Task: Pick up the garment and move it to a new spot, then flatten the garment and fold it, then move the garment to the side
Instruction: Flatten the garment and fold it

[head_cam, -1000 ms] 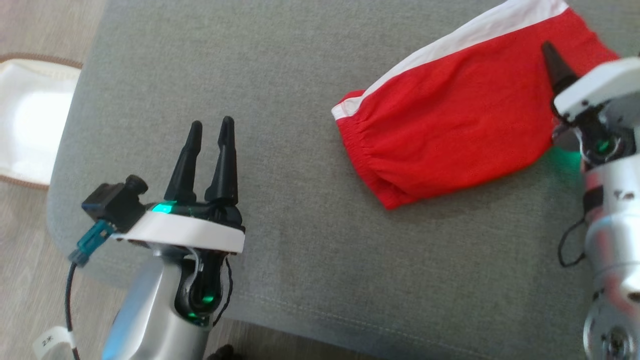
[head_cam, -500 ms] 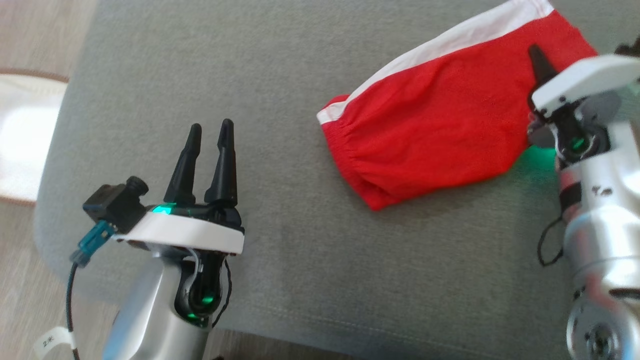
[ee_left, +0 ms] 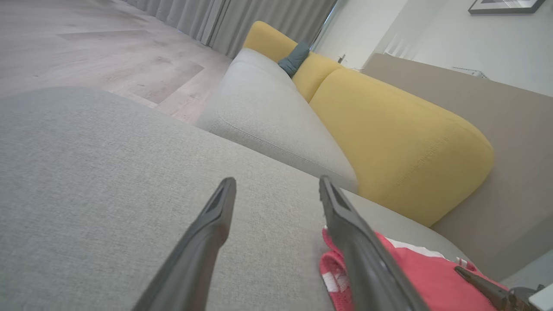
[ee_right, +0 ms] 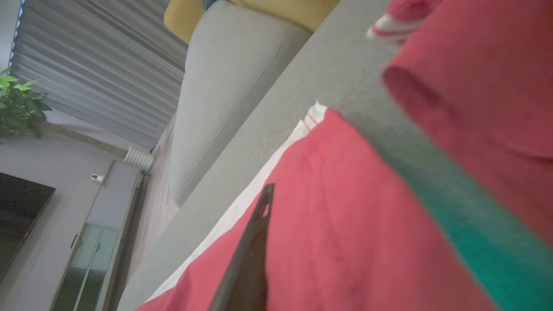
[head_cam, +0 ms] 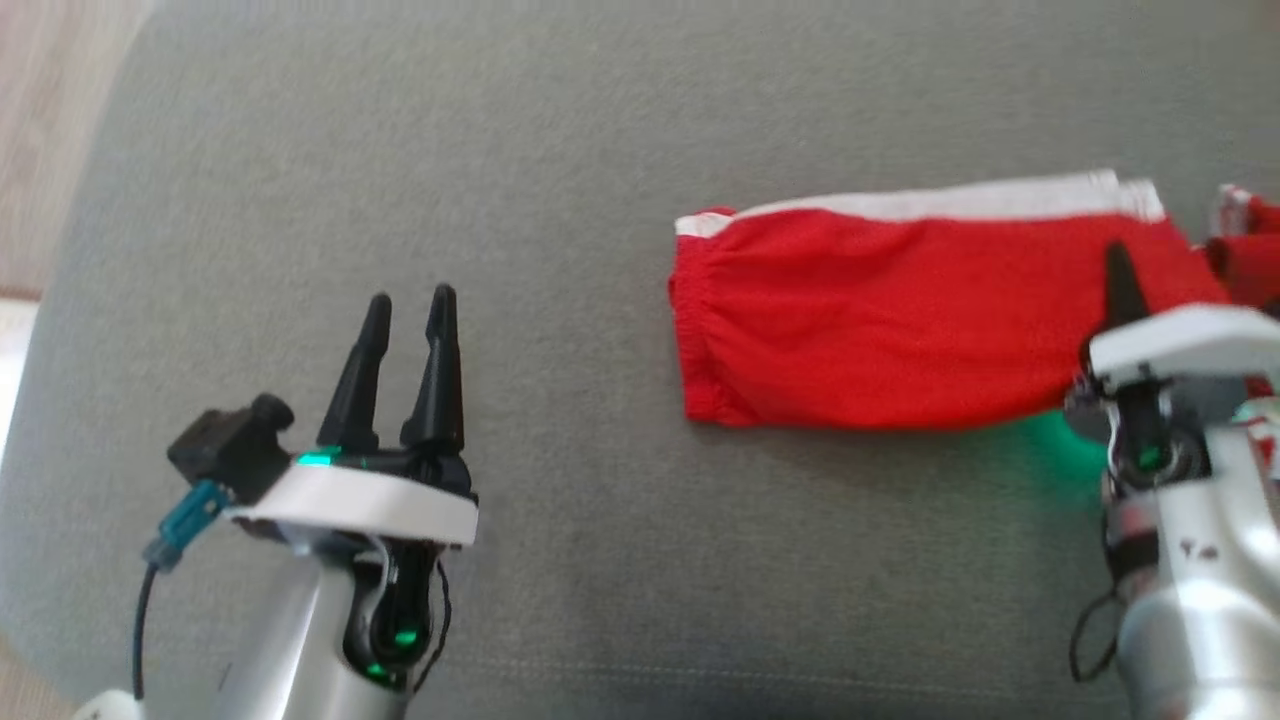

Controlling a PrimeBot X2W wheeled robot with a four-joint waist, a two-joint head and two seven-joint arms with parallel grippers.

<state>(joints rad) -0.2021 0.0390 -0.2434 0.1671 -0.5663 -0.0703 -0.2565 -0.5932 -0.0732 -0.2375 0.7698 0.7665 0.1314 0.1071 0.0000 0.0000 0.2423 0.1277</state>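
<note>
A red cotton garment with a white band along one long edge (head_cam: 880, 320) lies folded into a long, flat strip on the broad grey woven-fabric cushion (head_cam: 560, 150). It sits on the right half of the cushion, with its gathered elastic end pointing toward the cushion's middle and its white band on the side away from the robot. A further bunch of red and white cloth lies at the cushion's far right.

The right gripper (head_cam: 1120, 290) is at the garment's right end, near the cushion's right side. One dark finger (ee_right: 259, 216) lies on top of the red cloth. The other finger is hidden by the fabric, and the jaws are clamped on it. Green light from the wrist tints the cushion just beside the garment's near edge.

The left gripper (head_cam: 411, 295) hovers over the near left part of the cushion, well apart from the garment. Its two fingers stand a narrow gap apart with nothing between them.

Beyond the cushion's far edge, the left wrist view shows a pale grey sofa seat (ee_left: 268, 116) with a mustard-yellow backrest (ee_left: 389, 142). Wooden flooring (ee_left: 86, 43) lies off the cushion's left side.
</note>
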